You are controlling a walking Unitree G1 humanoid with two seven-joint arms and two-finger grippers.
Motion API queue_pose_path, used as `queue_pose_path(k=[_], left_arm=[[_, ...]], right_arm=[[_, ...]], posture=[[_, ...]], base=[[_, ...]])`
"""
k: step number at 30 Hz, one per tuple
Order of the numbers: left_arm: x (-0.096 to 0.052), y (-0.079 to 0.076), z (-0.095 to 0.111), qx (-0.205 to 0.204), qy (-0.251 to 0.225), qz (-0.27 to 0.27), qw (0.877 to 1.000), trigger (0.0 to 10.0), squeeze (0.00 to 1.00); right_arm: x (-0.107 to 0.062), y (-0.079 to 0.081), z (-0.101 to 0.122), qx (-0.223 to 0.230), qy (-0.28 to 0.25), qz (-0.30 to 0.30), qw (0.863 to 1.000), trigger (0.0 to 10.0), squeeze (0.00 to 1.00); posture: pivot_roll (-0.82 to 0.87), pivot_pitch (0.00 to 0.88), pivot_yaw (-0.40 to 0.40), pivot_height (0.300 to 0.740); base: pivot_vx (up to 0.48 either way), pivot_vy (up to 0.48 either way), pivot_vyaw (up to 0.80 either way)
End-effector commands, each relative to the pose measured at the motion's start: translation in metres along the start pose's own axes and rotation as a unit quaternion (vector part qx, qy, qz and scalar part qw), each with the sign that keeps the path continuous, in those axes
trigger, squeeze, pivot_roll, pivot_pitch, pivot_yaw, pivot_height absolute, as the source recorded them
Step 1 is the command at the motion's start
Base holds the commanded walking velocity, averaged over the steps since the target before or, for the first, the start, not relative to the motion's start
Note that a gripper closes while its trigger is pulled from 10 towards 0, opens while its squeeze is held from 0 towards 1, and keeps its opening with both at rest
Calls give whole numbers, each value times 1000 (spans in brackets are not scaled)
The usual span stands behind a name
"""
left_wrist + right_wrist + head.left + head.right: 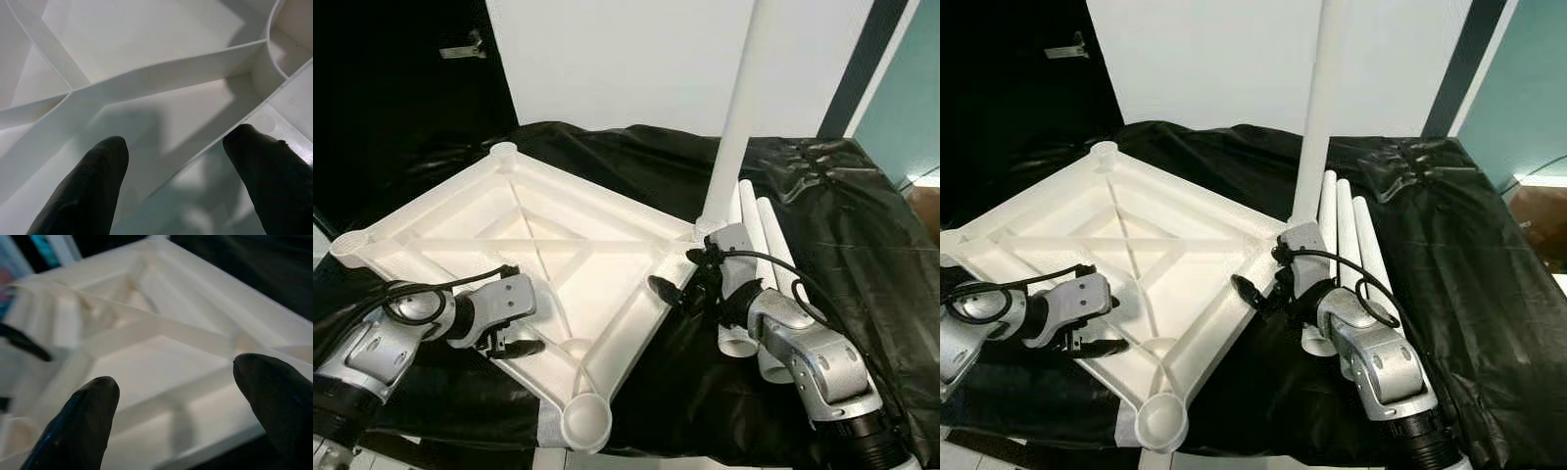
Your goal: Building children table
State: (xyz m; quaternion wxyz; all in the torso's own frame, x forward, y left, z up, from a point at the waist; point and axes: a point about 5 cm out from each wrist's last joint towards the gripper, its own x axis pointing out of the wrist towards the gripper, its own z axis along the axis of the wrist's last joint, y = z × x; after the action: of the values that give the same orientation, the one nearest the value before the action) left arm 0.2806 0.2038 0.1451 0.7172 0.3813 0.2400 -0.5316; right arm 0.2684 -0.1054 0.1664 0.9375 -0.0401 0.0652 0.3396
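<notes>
Your white tabletop lies upside down, ribs up, on the black sheet that covers the table. One white leg already stands upright in its far right corner socket, and three loose legs lie together on the sheet just beside that corner. Your left gripper sits at the tabletop's near edge, its fingers spread apart over the rim and a rib, gripping nothing. Your right gripper hovers at the tabletop's right edge, just below the standing leg, fingers also apart and empty.
</notes>
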Motion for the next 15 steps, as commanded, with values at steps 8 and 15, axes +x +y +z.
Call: queue_pose_path(k=[8,15], left_arm=[[14,-4,2,41,25,-36,998,431,0],[18,-6,4,46,28,-53,997,0,0]], right_arm=[[-15,12,-8,3,20,49,999,10000,0],[-17,10,-9,8,23,36,999,10000,0]], posture=[[-39,21,38,740],[-40,28,50,740]], base=[[0,0,0],[0,0,0]])
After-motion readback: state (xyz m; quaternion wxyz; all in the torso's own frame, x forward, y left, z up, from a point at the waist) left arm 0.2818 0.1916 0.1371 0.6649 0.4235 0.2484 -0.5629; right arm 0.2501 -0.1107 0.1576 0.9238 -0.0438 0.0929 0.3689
